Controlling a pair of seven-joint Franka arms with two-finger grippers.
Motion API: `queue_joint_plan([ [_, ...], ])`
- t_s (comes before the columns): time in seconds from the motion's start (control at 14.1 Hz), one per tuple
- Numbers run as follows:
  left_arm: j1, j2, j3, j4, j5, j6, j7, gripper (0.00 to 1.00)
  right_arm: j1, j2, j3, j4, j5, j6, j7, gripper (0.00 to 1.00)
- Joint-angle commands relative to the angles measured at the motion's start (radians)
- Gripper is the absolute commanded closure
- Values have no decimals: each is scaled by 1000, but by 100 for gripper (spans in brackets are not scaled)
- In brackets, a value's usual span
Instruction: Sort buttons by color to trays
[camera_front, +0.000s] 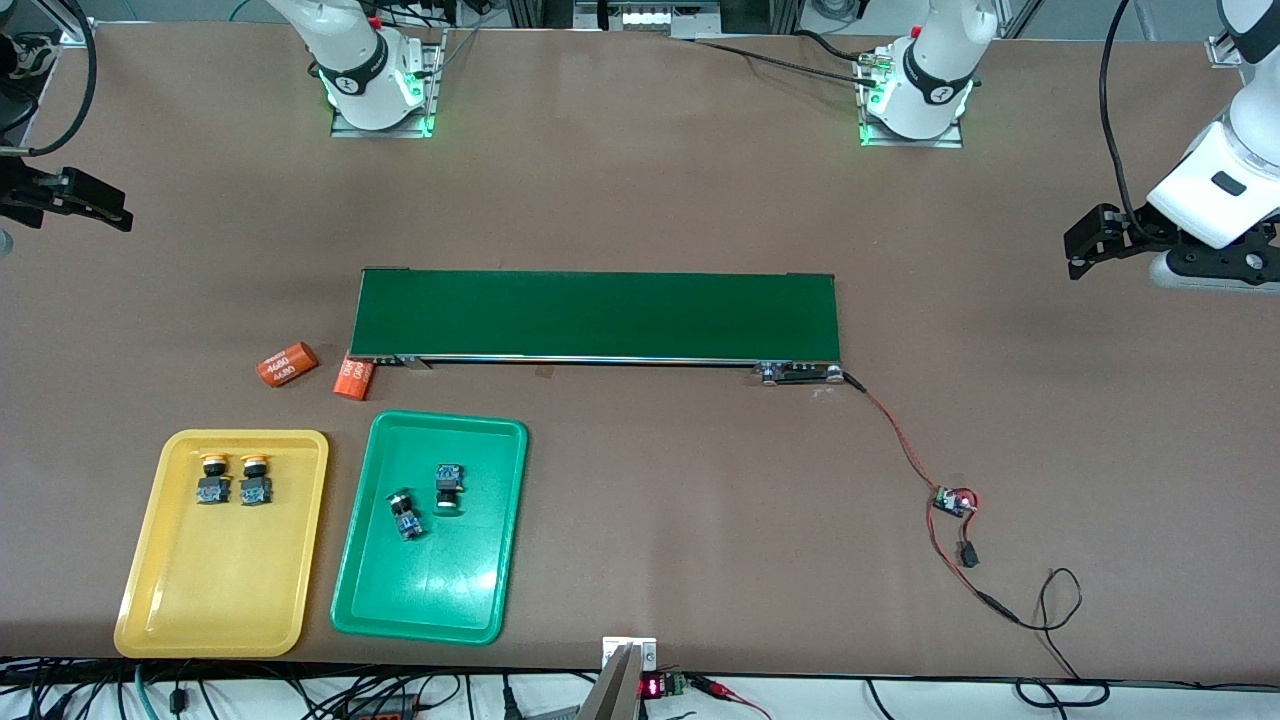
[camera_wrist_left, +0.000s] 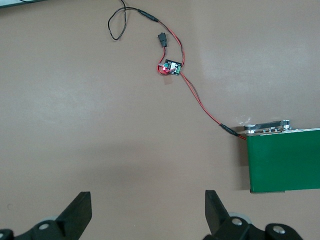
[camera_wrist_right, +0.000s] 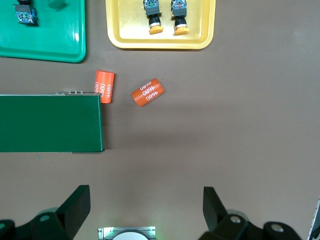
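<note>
Two yellow-capped buttons (camera_front: 212, 481) (camera_front: 255, 481) lie side by side in the yellow tray (camera_front: 210, 585). They also show in the right wrist view (camera_wrist_right: 152, 14) (camera_wrist_right: 179, 14). Two green-capped buttons (camera_front: 448, 487) (camera_front: 405, 516) lie in the green tray (camera_front: 430, 590), beside the yellow one. My right gripper (camera_front: 118, 208) is open and empty, held over the bare table at the right arm's end (camera_wrist_right: 145, 197). My left gripper (camera_front: 1078, 245) is open and empty over the bare table at the left arm's end (camera_wrist_left: 147, 205). Both arms wait.
A long dark-green conveyor belt (camera_front: 595, 315) lies across the table's middle. Two orange cylinders (camera_front: 287, 364) (camera_front: 354, 378) lie by its end, farther from the front camera than the trays. A red wire leads to a small circuit board (camera_front: 953, 501).
</note>
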Motion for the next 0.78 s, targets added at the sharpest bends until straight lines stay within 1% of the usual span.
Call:
queue_joint_plan([
  [0.0,3,-17,-3,-7,-14,-10,-5,0,4,3,-1,19,13,-22,16,0],
  [0.71,3,-17,-3,-7,-14,-10,-5,0,12,4,1,18,16,-36,32,0],
])
